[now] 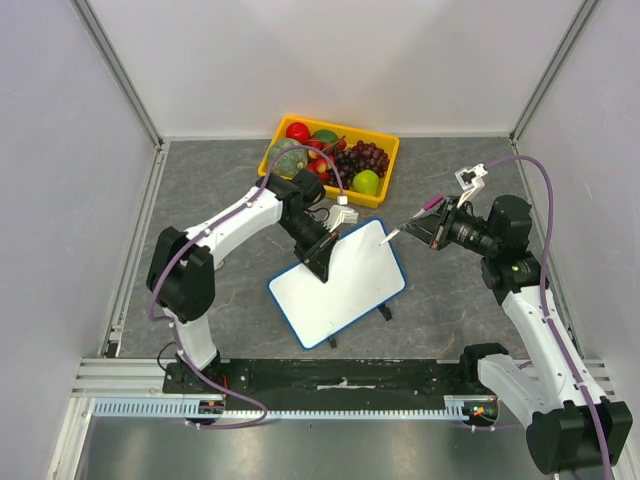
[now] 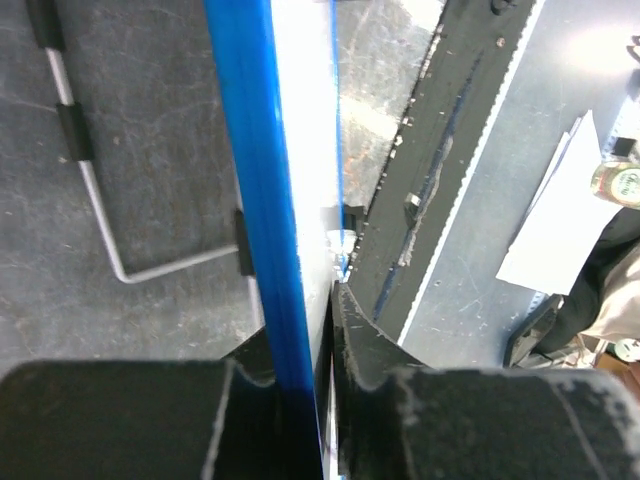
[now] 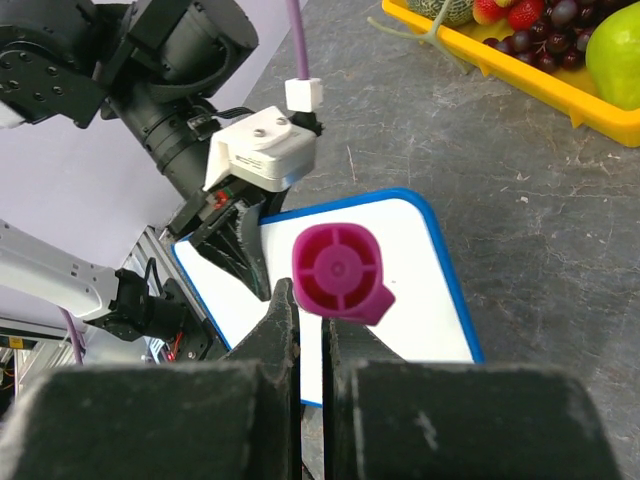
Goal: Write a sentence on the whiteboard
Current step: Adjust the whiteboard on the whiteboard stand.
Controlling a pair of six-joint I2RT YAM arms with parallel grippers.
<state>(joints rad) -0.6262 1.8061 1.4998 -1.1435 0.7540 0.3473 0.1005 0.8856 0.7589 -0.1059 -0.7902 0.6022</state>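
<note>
Whiteboard [image 1: 345, 285] edge clamped in left jaws; right jaws pinch marker [image 3: 338, 272] beside it.

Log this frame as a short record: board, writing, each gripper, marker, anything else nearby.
whiteboard: white face, blue rim, between the two arms
writing: none visible on the face
left gripper: shut on the whiteboard's edge
right gripper: shut on the marker
marker: magenta, tip near the board's far right corner; contact unclear
other: yellow fruit basket behind the board
</note>
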